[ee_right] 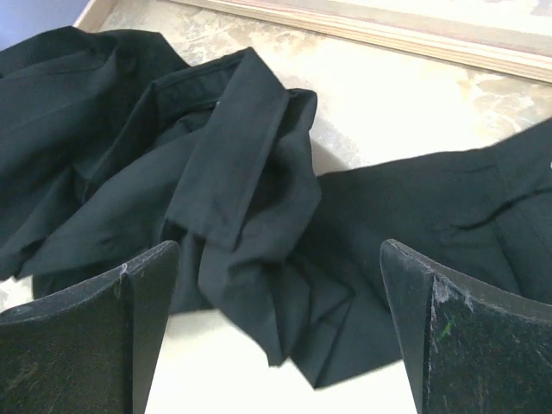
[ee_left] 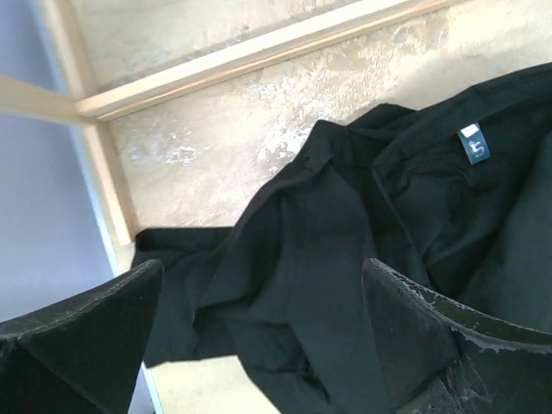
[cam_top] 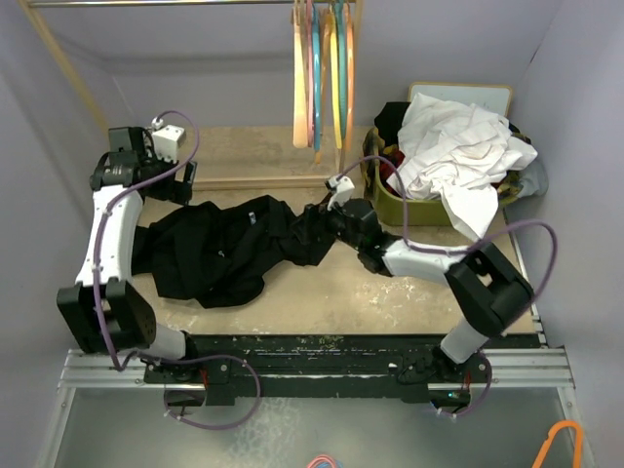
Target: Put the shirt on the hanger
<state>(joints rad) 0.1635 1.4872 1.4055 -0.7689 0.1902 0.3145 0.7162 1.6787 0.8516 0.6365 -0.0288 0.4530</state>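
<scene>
Right now the black shirt [cam_top: 219, 255] lies crumpled mid-table, its long axis running left to right across the overhead frame. The right gripper [ee_right: 280, 250] hangs over the shirt's right end, fingers spread wide, bunched folds below the gap and nothing pinched. The left gripper [ee_left: 261, 280] hovers at the shirt's upper-left end, likewise wide open and empty. In its wrist view a blue neck label [ee_left: 473, 147] shows toward the upper right, so I judge the collar lies that way from it. Farther back, at the right of the overhead frame, a green basket [cam_top: 388, 203] holds white cloth [cam_top: 458, 146]. At the top centre a bunch of hangers hangs from the rail [cam_top: 175, 3]. The pale hanger [cam_top: 299, 97] at the bunch's left edge looks like the one wanted. It hangs well apart from the shirt, beyond it toward the top of the frame, nearer the right gripper than the left
</scene>
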